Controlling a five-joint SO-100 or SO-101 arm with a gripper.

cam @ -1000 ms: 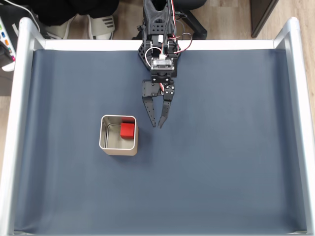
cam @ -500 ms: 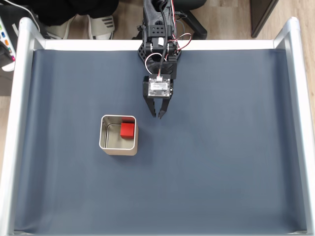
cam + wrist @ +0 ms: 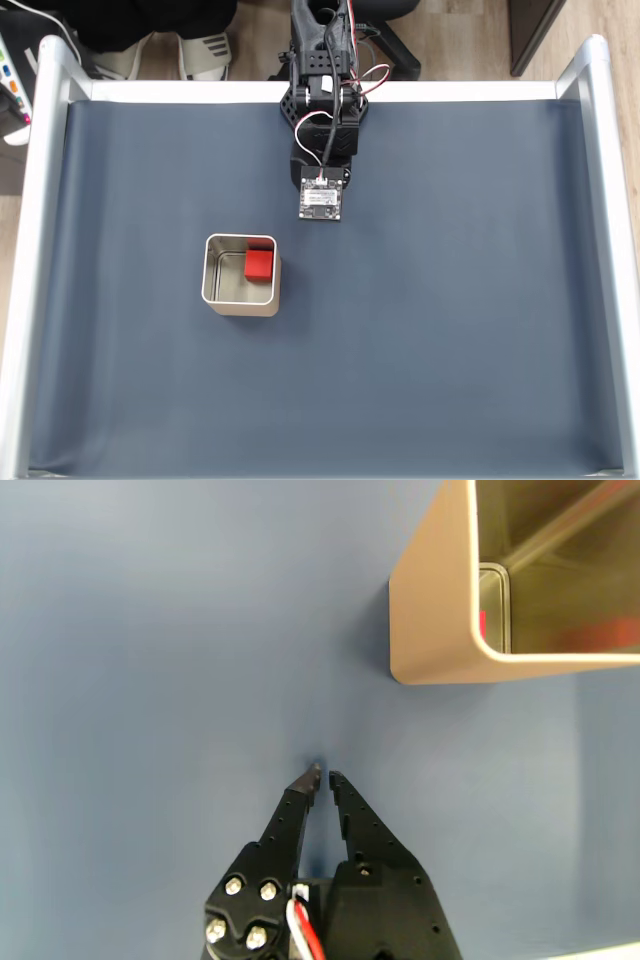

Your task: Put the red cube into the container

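Note:
The red cube (image 3: 259, 264) lies inside the container (image 3: 240, 304), against its upper right corner in the fixed view. The container is a square silver tin standing left of centre on the dark blue mat. My arm's wrist (image 3: 321, 199) hangs above and to the right of the tin, apart from it, and covers the fingers from above. In the wrist view my gripper (image 3: 323, 773) is shut, its black tips almost touching with nothing between them. There the container (image 3: 440, 600) stands at the upper right, with a red glint (image 3: 485, 630) inside its wall.
Silver rails border the mat on the left (image 3: 35, 250), right (image 3: 610, 250) and far side (image 3: 200, 91). The arm's base (image 3: 320, 60) sits at the top middle. White shoes (image 3: 205, 50) and a chair base lie beyond the far rail.
The gripper's fingers stayed shut. The arm drew back toward its base, away from the tin, until the wrist hid the fingers. The cube stayed in the tin.

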